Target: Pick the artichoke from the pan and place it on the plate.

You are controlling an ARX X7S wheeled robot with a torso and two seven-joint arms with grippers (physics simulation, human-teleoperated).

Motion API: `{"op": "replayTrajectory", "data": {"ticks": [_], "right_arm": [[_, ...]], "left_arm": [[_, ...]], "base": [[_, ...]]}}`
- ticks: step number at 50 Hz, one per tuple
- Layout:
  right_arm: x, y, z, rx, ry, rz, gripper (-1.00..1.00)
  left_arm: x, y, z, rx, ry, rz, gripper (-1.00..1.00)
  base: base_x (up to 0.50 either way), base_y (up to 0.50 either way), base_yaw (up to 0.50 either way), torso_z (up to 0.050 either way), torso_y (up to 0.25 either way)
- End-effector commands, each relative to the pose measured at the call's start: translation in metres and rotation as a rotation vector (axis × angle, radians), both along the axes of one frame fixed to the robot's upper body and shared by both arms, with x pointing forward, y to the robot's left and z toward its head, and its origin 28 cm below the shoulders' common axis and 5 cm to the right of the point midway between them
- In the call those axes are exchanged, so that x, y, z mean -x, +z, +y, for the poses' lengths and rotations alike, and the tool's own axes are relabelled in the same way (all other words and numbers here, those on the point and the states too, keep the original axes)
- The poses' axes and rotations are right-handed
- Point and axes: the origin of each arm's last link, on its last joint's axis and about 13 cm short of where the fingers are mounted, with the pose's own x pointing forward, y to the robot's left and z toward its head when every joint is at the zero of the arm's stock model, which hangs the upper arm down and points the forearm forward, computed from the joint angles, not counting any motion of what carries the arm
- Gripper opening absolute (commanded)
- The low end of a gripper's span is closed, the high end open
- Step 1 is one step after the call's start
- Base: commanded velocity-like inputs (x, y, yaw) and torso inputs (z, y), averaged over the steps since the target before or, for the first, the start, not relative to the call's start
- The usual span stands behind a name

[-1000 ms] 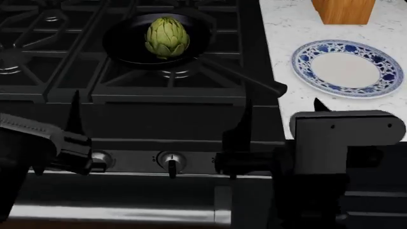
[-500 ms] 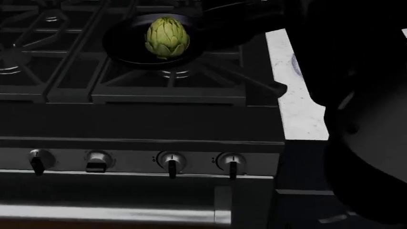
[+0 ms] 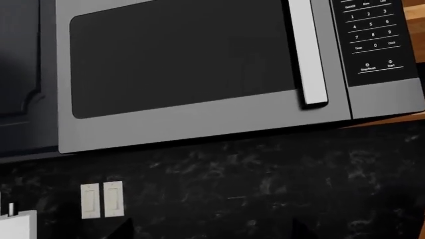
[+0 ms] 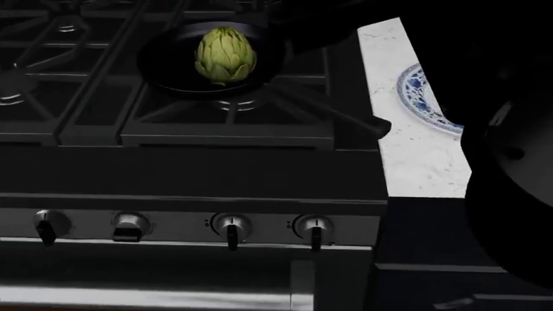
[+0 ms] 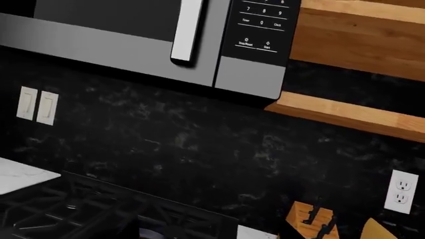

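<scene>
The artichoke (image 4: 225, 54) sits upright in the middle of the pan (image 4: 164, 61), which rests on the stove grate (image 4: 173, 116) above the row of knobs (image 4: 232, 228). Beside the stove, on the white counter (image 4: 415, 155), the plate (image 4: 423, 97) is half hidden behind a dark arm (image 4: 509, 162). Both grippers' fingertips show wide apart at the bottom of the wrist views, so both are open; both wrist cameras face the microwave (image 3: 199, 74).

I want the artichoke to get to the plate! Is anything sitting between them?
Nothing sits on the path. The artichoke is in the pan; past the stove edge, bare counter leads to the plate. A dark robot arm hides most of it.
</scene>
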Motion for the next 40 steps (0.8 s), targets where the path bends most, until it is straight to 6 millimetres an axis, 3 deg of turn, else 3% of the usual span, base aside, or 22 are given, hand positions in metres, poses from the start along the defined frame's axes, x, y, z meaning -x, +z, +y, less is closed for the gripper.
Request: {"op": "replayTrajectory", "data": {"ticks": [1, 15, 40], "right_arm": [[0.0022, 0.0056, -0.0028, -0.058, 0.049, -0.036, 1.0], [0.0008, 0.0022, -0.0018, -0.056, 0.057, -0.029, 1.0], [0.0018, 0.0027, 0.0031, -0.06, 0.094, -0.031, 1.0]], "left_arm": [[-0.0064, 0.0016, -0.0029, 0.01, -0.015, 0.044, 1.0], [-0.0076, -0.0014, -0.0028, 0.015, -0.009, 0.054, 1.0], [-0.0033, -0.0046, 0.001, 0.02, 0.007, 0.055, 1.0]], "base": [[0.34, -0.04, 0.0, 0.0, 0.0], [0.34, -0.04, 0.0, 0.0, 0.0], [0.0, -0.13, 0.0, 0.0, 0.0]]}}
